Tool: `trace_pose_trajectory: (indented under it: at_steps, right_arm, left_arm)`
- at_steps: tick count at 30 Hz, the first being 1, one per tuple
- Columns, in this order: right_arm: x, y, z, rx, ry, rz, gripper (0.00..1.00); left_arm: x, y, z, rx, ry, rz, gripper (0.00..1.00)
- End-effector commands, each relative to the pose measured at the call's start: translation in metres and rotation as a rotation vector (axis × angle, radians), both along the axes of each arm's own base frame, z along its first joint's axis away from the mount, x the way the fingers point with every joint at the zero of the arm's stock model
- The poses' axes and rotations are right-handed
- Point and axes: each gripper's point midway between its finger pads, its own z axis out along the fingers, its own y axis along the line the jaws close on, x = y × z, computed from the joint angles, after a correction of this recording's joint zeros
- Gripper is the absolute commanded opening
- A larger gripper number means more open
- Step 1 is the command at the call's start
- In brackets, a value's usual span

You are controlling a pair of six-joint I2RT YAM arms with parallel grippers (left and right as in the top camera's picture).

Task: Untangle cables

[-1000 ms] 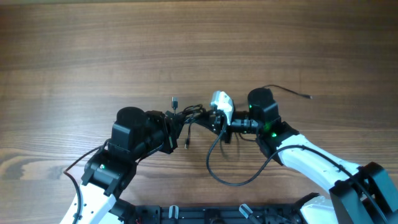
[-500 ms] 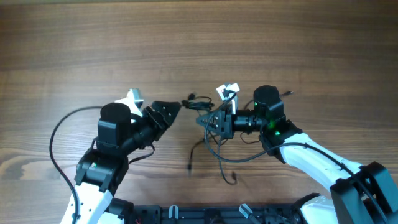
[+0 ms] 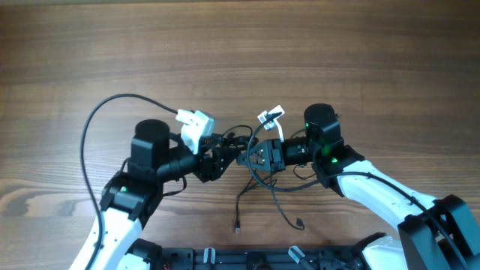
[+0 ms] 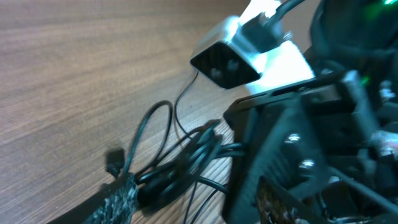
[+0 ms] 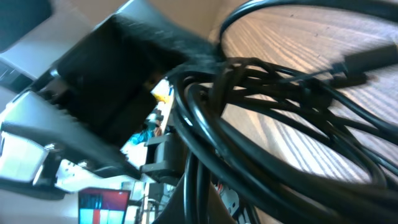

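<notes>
Bunching in a knotted clump near the middle of the brown wood-grain table [image 3: 240, 60], the thin black cables [image 3: 254, 136] trail two loose plug ends [image 3: 238, 227] toward 6 o'clock. The right gripper's whitish camera mount sits at the clump's 1 o'clock. At 3 o'clock the black right gripper [image 3: 264, 155] is clamped tight on several strands. At 9 o'clock the black left gripper [image 3: 221, 159] has its fingers [image 4: 115, 202] spread, with strands against one and none pinched.
</notes>
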Motion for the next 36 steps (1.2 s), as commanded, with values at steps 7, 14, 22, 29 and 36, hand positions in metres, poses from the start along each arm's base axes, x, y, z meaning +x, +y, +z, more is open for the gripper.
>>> trace_pose_trajectory:
  at_steps: [7, 14, 22, 29, 36]
  right_arm:
    - [-0.018, -0.002, 0.01, 0.053, 0.03, 0.115, 0.04]
    - [-0.024, -0.003, 0.017, 0.084, 0.012, 0.16, 0.04]
    - [0.047, -0.053, 0.057, 0.181, -0.352, -0.07, 0.04]
    - [0.128, -0.118, 0.012, -0.032, -0.261, -0.533, 0.04]
    - [0.108, -0.121, -0.034, -0.175, -0.213, -0.472, 0.04]
  left_arm:
    - [0.015, -0.004, -0.003, 0.028, -0.055, -0.007, 0.48]
    - [0.021, 0.001, -0.006, 0.054, -0.06, 0.029, 0.04]
    - [0.04, 0.047, -0.036, 0.15, 0.11, 0.369, 0.04]
    - [0.005, -0.004, 0.005, -0.092, 0.108, 0.04, 0.04]
    - [0.026, -0.003, 0.062, -0.331, 0.085, 0.116, 0.04]
